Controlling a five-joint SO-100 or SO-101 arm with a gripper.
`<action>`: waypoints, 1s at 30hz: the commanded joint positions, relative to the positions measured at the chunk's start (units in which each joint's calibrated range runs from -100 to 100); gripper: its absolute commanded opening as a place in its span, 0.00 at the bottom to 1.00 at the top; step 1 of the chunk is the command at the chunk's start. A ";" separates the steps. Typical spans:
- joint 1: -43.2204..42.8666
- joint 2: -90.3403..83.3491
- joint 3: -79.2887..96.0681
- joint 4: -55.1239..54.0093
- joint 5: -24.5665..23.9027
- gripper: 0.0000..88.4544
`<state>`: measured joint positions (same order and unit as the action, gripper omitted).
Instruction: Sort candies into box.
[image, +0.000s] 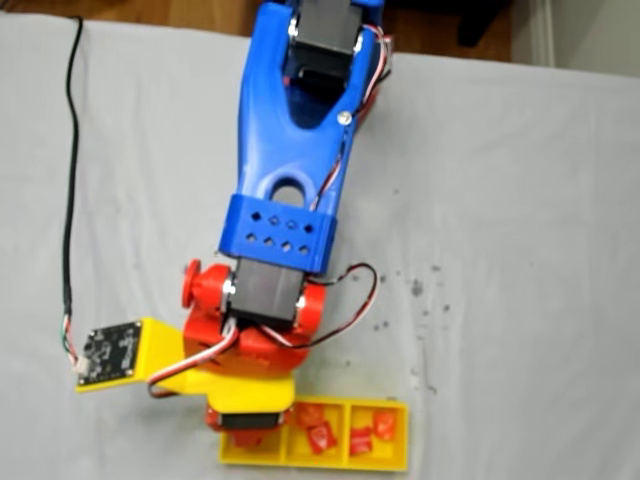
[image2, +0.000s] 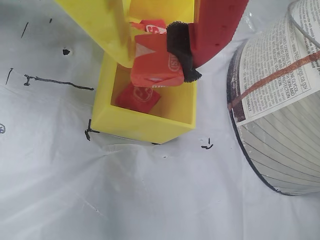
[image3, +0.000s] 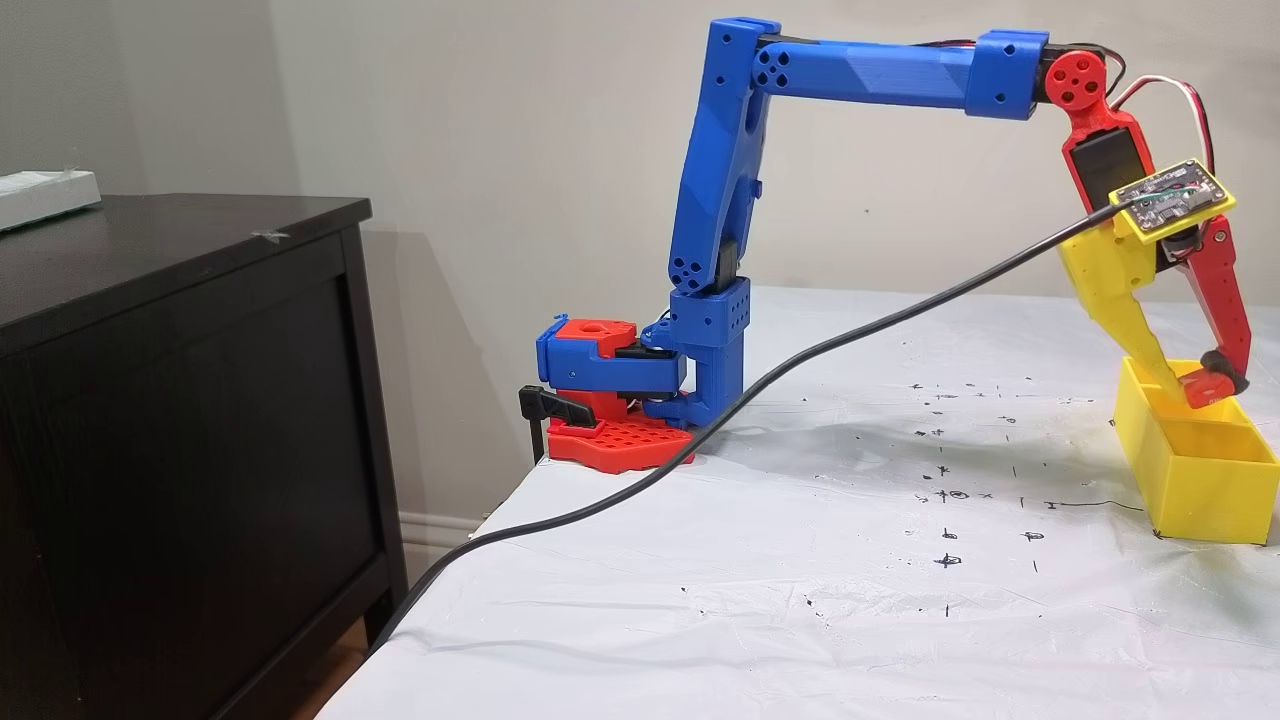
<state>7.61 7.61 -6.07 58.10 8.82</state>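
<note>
The gripper is closed narrowly on one red-orange candy, pinched between its yellow finger and its red, black-padded finger, just above the end compartment of the yellow box. A second candy lies on that compartment's floor. In a fixed view from above, more candies sit in the box's other two compartments.

We've got one fixed view straight above, box at 6 o'clock. Another sits low off the table edge, side-on and farther back, box at 3 o'clock. The wrist view looks down close at that same box.
</note>
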 joint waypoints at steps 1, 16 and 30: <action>-0.81 -1.00 -4.08 -0.09 0.20 0.00; -0.91 0.10 -3.71 -0.34 0.29 0.04; -0.36 -0.49 -3.62 0.32 0.10 0.26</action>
<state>7.61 9.39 -6.07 58.10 8.82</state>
